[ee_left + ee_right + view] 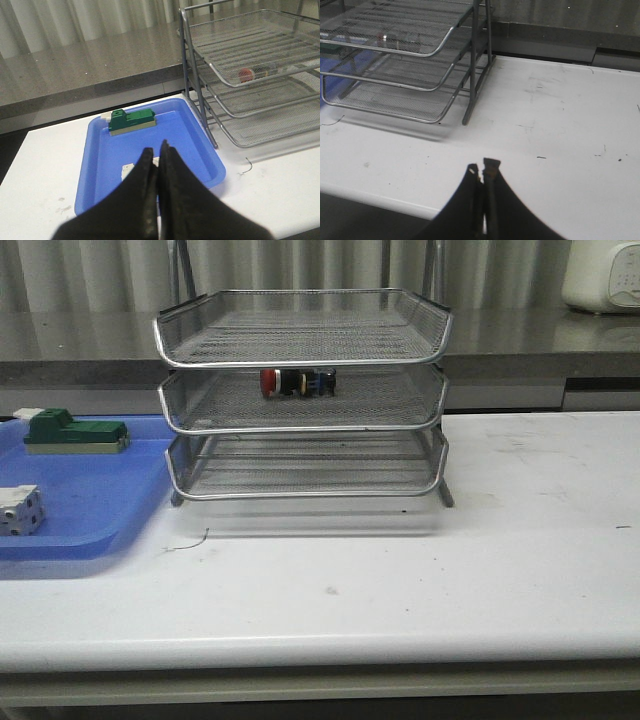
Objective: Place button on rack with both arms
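The button [296, 382] lies on its side in the middle tray of the silver wire rack [303, 350], red head to the left. It also shows through the mesh in the left wrist view [246, 74] and faintly in the right wrist view [382, 37]. No arm shows in the front view. My left gripper [155, 148] is shut and empty, above the blue tray [100, 155], left of the rack [260, 90]. My right gripper [481, 169] is shut and empty over the white table near its front edge, right of the rack [420, 55].
The flat blue tray [90, 500] sits left of the rack with a green block [74, 432] at its back and a white cube-like part [18, 510] near its front. A small bent wire [188, 540] lies on the table. A grey counter [520, 340] runs behind.
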Robot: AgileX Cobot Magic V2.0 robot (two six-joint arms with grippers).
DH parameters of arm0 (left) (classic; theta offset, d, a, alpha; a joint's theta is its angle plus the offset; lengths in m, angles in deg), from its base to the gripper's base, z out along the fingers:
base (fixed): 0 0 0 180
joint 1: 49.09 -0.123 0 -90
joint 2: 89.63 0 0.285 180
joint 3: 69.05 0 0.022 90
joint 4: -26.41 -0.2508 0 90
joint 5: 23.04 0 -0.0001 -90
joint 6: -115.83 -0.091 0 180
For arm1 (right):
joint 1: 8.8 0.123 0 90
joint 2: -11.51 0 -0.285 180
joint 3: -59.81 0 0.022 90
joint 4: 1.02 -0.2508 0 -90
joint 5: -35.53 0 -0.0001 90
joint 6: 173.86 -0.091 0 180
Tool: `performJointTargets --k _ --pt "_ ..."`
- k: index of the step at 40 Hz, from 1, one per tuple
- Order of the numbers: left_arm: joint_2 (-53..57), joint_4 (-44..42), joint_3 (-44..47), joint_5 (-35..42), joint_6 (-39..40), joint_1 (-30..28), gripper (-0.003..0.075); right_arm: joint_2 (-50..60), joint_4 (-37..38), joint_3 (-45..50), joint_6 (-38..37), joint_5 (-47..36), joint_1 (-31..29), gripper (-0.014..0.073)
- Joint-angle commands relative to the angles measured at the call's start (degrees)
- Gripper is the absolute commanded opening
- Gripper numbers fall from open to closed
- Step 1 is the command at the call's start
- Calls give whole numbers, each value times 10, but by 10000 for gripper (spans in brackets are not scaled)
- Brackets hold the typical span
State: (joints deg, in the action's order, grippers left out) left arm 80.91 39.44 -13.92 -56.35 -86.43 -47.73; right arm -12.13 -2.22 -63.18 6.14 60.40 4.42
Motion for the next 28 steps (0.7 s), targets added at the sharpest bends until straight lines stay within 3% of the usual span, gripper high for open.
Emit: performJointTargets --k 1,18,28 --pt "-8 11 -14 46 5 -1 -19 -4 -3 -15 0 -49 -3 -60" --pt "-8 15 -2 74 15 -1 -19 -4 -3 -15 0 -49 -3 -60" --pt "35 -105 76 123 202 -1 -19 -4 -3 -15 0 -48 -3 -60"
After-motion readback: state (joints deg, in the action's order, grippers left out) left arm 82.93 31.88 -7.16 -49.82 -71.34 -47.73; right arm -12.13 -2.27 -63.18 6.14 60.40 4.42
